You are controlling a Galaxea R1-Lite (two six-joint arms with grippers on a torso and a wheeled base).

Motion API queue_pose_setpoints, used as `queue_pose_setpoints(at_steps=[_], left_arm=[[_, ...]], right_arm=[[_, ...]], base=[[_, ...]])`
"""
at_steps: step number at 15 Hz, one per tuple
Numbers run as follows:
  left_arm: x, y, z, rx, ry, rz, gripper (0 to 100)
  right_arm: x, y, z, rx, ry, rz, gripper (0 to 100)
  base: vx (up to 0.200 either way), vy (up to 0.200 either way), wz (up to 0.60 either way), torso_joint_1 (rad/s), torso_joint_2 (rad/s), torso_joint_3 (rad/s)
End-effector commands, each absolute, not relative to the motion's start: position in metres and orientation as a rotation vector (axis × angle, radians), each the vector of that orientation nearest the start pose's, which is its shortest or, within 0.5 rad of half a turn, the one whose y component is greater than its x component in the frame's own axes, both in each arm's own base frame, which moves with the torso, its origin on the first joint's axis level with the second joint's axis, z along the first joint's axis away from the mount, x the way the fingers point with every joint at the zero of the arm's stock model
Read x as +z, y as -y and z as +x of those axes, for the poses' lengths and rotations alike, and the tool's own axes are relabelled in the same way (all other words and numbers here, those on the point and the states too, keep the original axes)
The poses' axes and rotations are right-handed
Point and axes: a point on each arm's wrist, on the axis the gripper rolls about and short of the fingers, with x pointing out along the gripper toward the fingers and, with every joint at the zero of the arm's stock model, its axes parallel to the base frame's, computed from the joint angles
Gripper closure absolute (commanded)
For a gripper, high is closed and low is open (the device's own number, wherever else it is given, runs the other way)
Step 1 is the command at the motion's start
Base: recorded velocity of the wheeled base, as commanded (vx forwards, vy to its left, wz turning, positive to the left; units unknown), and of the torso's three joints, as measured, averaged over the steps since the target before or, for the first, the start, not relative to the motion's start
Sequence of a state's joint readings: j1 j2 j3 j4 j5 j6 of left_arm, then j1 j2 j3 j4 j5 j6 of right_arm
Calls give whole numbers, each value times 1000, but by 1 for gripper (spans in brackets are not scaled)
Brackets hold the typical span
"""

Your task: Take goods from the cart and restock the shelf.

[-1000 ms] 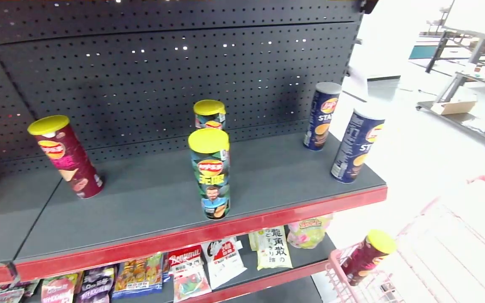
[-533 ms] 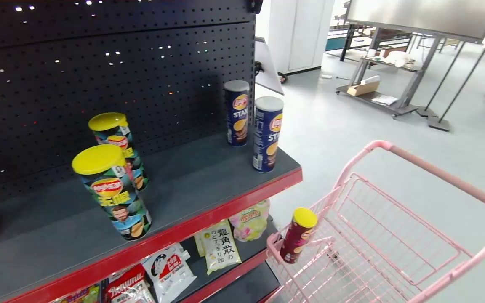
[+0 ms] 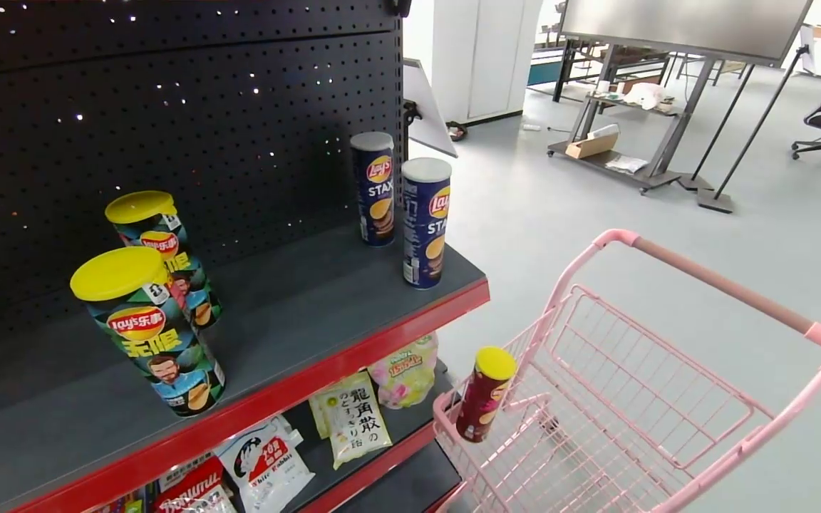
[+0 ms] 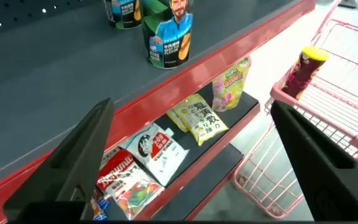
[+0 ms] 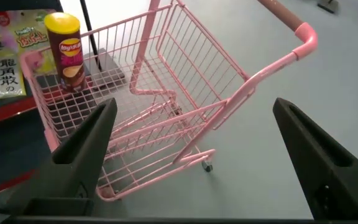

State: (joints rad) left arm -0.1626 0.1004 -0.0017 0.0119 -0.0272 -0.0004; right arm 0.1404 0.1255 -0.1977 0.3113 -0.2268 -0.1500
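Head camera pans right vs earlier; goods stay put. Maroon can (image 3: 483, 393) stands upright in cart (image 3: 720, 285) corner beside shelf (image 3: 325, 285) edge. Right hand (image 5: 194, 102), fingers apart, looks nearer. Left hand (image 4: 191, 104) is also apart, empty.

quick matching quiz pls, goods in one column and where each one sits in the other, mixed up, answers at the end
Things:
1. maroon can
2. two dark blue cans
3. snack bags
4. two teal cans with yellow lids

Places:
A. on the lower shelf
B. standing at the right end of the upper shelf
C. standing in the pink cart, at the corner nearest the shelf
D. standing further left on the upper shelf

Pairs: 1-C, 2-B, 3-A, 4-D
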Motion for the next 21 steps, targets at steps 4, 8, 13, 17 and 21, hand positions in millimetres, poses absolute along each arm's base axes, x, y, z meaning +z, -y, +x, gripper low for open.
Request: queue_pose_setpoints(at_steps=[4, 8, 13, 17, 21], left_arm=[[77, -2, -15, -190, -112, 8, 0], [77, -2, -15, -190, -112, 8, 0], [77, -2, -15, -190, -112, 8, 0], [77, -2, -15, -190, -112, 8, 0], [77, -2, -15, -190, -112, 8, 0]], right_arm=[[96, 9, -29, -67, -252, -195, 0], [96, 9, -29, -67, -249, -195, 0], [96, 9, -29, -67, -244, -194, 0], [142, 6, -7, -32, -231, -135, 0], [186, -13, 121, -59, -335, 50, 0]], base=[[0, 0, 0, -137, 331, 194], [0, 0, 0, -145, 353, 205], [0, 0, 0, -140, 352, 212], [0, 0, 0, -41, 105, 63], [0, 0, 0, 0, 0, 0]])
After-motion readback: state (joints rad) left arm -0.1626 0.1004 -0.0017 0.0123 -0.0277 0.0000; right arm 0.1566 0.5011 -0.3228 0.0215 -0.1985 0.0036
